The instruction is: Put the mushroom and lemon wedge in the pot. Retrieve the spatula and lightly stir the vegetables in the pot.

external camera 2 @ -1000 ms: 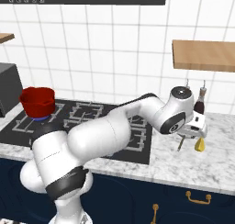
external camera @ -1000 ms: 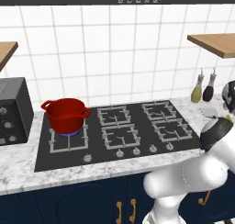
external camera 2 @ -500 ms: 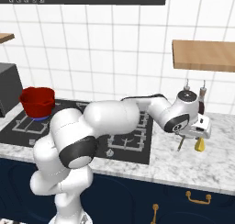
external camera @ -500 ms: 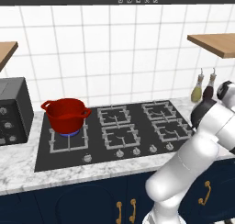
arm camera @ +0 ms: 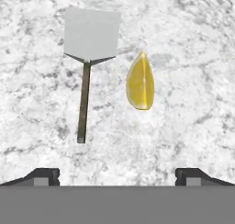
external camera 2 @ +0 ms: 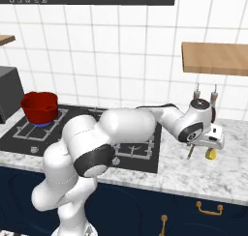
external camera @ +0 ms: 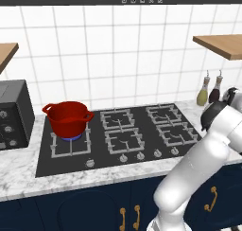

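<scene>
Change: the arm has been swung further right, over the marble counter (external camera 2: 227,169); its elbow has been raised.
Gripper (arm camera: 117,175): jaws spread wide, nothing held.
Lemon wedge: the bright yellow wedge-shaped slice (arm camera: 140,82) is seen below the hand, beside the grey-bladed, dark-handled spatula (arm camera: 88,58).
Pot: the glossy red pot (external camera: 69,118) is left on the far-left burner.
Meaning: the wedge is judged the next pick.

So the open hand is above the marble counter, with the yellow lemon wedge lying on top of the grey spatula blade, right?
Not quite. The hand view shows the yellow lemon wedge lying beside the grey-bladed, dark-handled spatula, apart from it, both flat on the marble counter. The rest holds: the hand is open above them.
</scene>
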